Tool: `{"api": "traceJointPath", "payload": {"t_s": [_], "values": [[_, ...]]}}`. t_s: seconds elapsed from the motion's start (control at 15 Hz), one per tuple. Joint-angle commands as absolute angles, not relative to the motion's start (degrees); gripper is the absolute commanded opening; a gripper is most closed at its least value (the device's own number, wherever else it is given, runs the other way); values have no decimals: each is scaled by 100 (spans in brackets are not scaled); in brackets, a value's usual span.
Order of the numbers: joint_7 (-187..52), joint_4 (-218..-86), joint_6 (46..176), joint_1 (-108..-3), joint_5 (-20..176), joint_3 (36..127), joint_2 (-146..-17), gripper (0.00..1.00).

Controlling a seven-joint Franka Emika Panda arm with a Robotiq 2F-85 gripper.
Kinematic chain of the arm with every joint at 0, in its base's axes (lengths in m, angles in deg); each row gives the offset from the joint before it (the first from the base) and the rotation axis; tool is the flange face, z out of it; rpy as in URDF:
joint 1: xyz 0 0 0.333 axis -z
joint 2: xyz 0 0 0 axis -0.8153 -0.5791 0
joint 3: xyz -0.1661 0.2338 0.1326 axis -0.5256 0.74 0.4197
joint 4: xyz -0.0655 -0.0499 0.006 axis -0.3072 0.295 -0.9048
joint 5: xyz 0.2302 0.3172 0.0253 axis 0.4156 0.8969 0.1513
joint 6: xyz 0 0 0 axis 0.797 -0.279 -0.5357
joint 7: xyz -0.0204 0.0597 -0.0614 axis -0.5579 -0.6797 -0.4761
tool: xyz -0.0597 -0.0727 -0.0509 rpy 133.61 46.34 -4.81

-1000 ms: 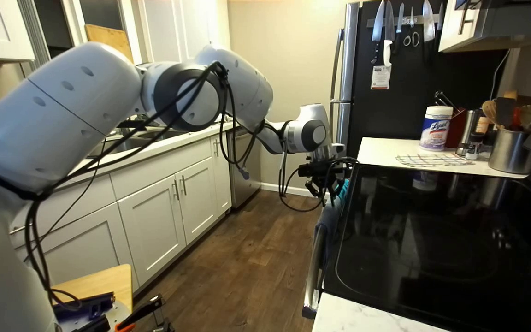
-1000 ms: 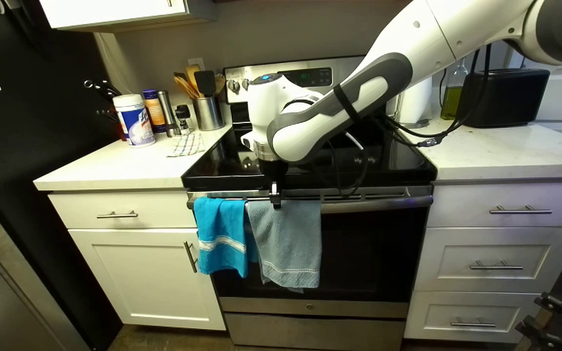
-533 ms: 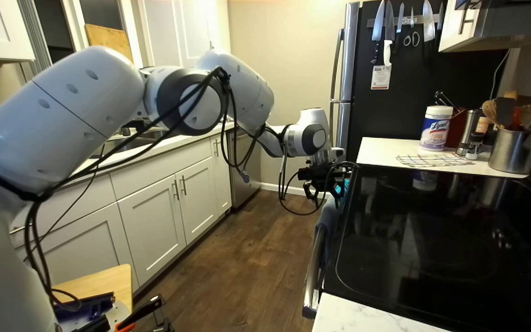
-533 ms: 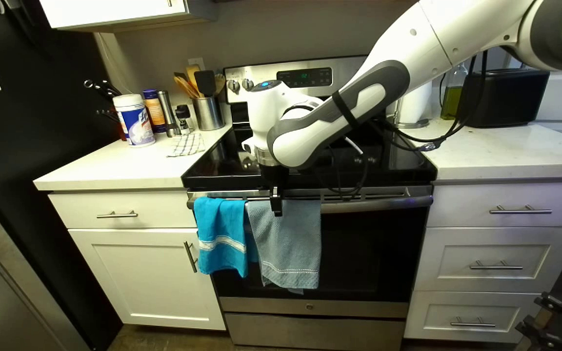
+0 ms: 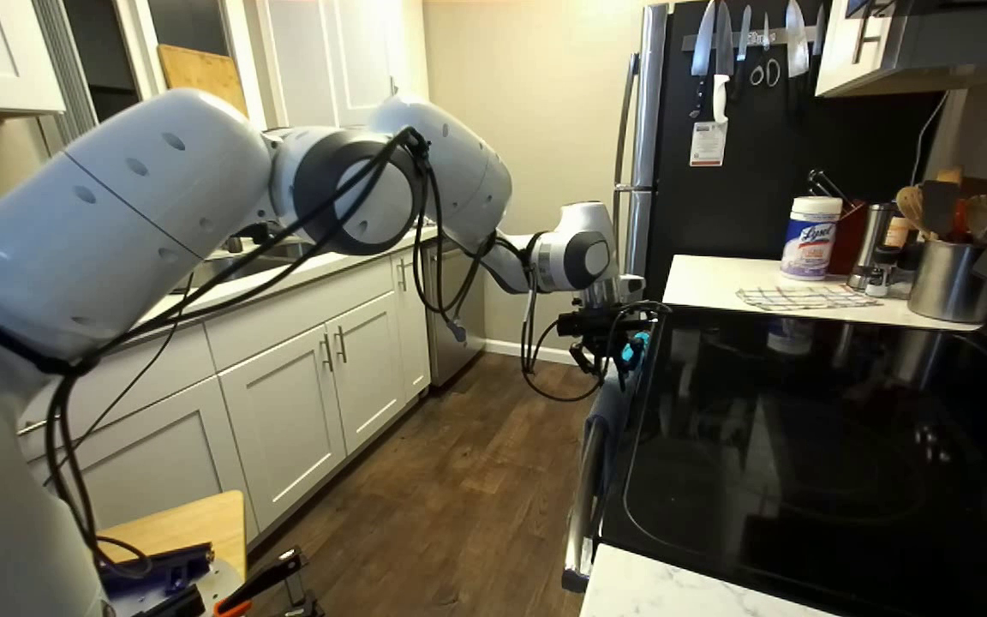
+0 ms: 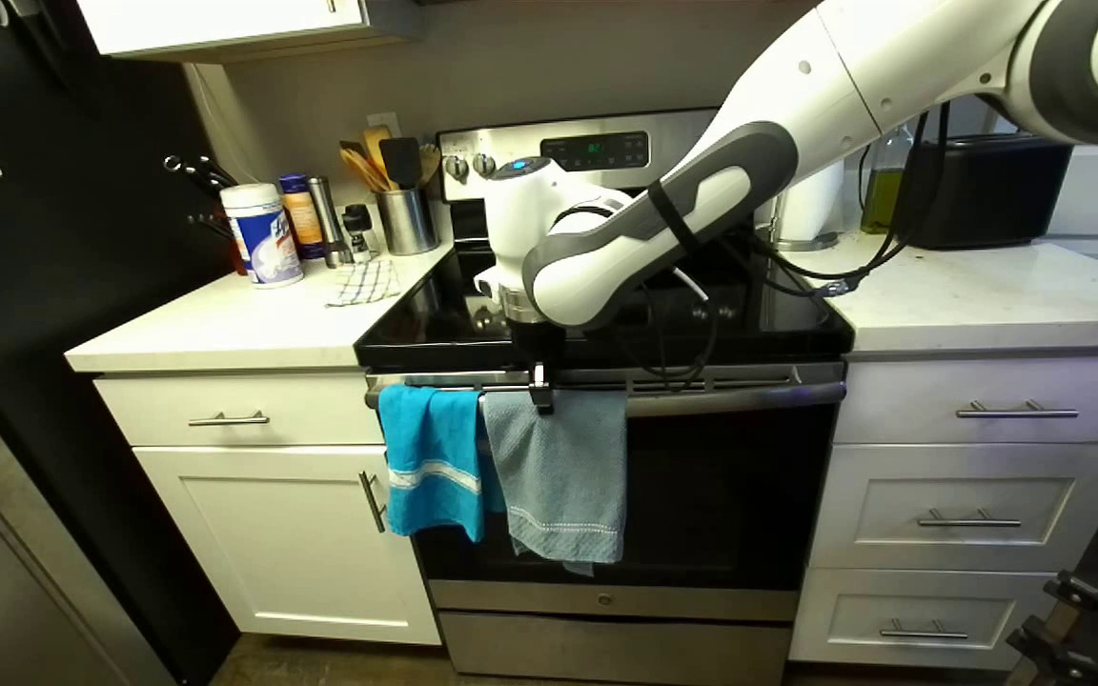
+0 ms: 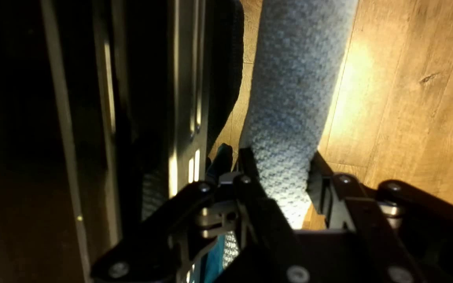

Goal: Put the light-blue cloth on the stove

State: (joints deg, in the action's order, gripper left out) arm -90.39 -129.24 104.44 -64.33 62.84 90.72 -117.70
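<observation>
"So, where is the light-blue cloth [image 6: 568, 486] found?"

"It is draped over the oven handle [image 6: 740, 402], below the front edge of the stove's surface [image 6: 430, 324], nearer the front-left corner as seen in an exterior view. A brighter blue towel [image 6: 432, 462] is hung just beside it, closer to that corner."

"And the tool [image 7: 282, 159]?"

"Its fingers [image 7: 322, 167] are set apart, with the cloth seen between them; whether it is touched cannot be told."

Nubby grey-blue cloth [image 6: 565, 481], glossy smooth stovetop [image 5: 802, 454]
</observation>
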Motion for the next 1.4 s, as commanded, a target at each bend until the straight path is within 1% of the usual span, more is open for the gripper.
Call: {"api": "traceJointPath", "payload": {"t_s": [0.0, 0.2, 0.47, 0.73, 0.8, 0.87, 1.13, 1.27, 1.33], "values": [[-9251, -12876, 10383, -6435, 6358, 9063, -11770, 9], [-9197, -13009, 10484, -6468, 6299, 9030, -11602, 9], [-9091, -13552, 10833, -6486, 6265, 9045, -10853, 9], [-9176, -13636, 10889, -6453, 6326, 9100, -10403, 9], [-9192, -13645, 10863, -6449, 6342, 9114, -10338, 40], [-9205, -13683, 10857, -6446, 6352, 9127, -10269, 61], [-9237, -13702, 10765, -6434, 6399, 9166, -10254, 84], [-9235, -13673, 10719, -6436, 6411, 9169, -10374, 97], [-9244, -13659, 10710, -6440, 6411, 9172, -10464, 99]]}}
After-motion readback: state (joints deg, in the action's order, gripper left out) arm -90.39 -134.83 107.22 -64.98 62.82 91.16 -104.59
